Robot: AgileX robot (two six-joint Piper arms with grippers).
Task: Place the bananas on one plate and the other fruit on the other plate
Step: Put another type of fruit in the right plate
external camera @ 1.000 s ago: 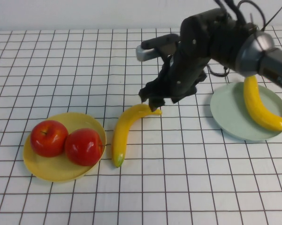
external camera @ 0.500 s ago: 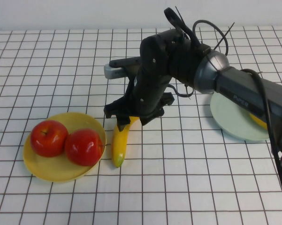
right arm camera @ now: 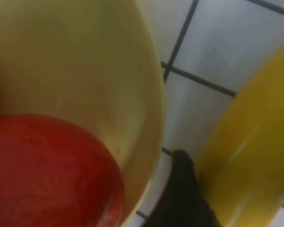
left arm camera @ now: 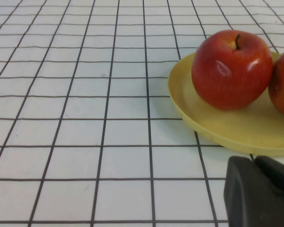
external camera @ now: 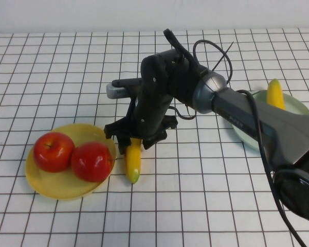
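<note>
Banana (external camera: 133, 160): lying on the table just beside the yellow plate (external camera: 51, 186), at its 3 o'clock; upper end hidden under the right gripper (external camera: 134, 140), greenish tip showing below it.
Banana axis: running nearly 12 to 6 o'clock in the high view, greenish tip pointing to 6 o'clock, toward the robot.
Right gripper: reaching in from 3 o'clock, sitting over the banana's far end; jaws spread wide, straddling the fruit, one dark finger (right arm camera: 179, 198) resting down between banana (right arm camera: 255, 156) and plate rim (right arm camera: 151, 94); not gripping anything yet.
Second banana (external camera: 275, 93): lying on the green-blue plate (external camera: 303, 108) at the table's 3 o'clock, mostly hidden behind the arm, visible end pointing to 12 o'clock.
Apples: two, touching, sitting side by side on the yellow plate, one (external camera: 53, 151) at 9 o'clock of the other (external camera: 92, 160).
Left gripper (left arm camera: 262, 191): hovering low near the yellow plate (left arm camera: 227, 132), jaws closed, holding nothing; outside the high view.
</note>
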